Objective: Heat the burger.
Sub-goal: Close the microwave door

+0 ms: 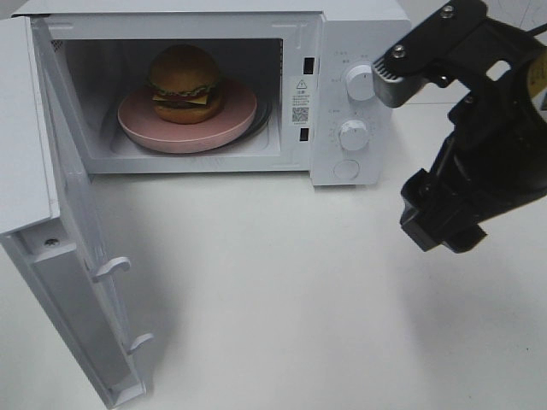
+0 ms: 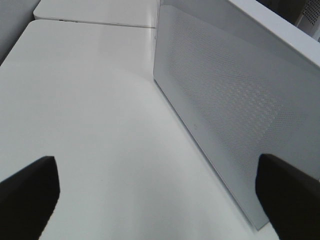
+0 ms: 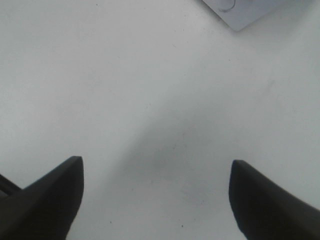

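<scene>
Golden-bunned layered burger (image 1: 184,81) on round pink plate (image 1: 137,128) inside open white microwave (image 1: 338,43); left gripper (image 2: 157,200) and right gripper (image 3: 157,195) jaws apart, empty.

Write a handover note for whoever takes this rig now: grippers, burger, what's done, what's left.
Left gripper: open, empty, beside the outer face of the open microwave door.
Right gripper: open, empty, above the table near the knobs.
Burger: on the pink plate inside the microwave.
Done: burger loaded.
Left: shut the door, then probably set the knobs to heat.
</scene>
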Controlling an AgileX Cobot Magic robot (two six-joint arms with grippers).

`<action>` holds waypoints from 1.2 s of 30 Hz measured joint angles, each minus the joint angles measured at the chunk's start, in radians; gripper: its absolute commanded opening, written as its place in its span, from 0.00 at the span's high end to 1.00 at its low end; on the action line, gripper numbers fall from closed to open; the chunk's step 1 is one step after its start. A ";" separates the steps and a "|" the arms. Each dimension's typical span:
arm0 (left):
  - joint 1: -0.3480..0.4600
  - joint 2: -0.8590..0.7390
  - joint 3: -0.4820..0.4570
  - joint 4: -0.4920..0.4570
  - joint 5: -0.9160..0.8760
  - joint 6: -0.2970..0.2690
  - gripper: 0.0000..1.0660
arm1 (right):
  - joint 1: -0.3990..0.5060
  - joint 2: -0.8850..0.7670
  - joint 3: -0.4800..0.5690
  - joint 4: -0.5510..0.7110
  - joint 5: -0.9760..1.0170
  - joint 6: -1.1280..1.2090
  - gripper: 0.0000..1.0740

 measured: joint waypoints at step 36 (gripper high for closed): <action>0.000 0.000 0.000 0.000 0.000 0.000 0.06 | -0.286 -0.576 0.309 0.109 0.187 0.000 0.29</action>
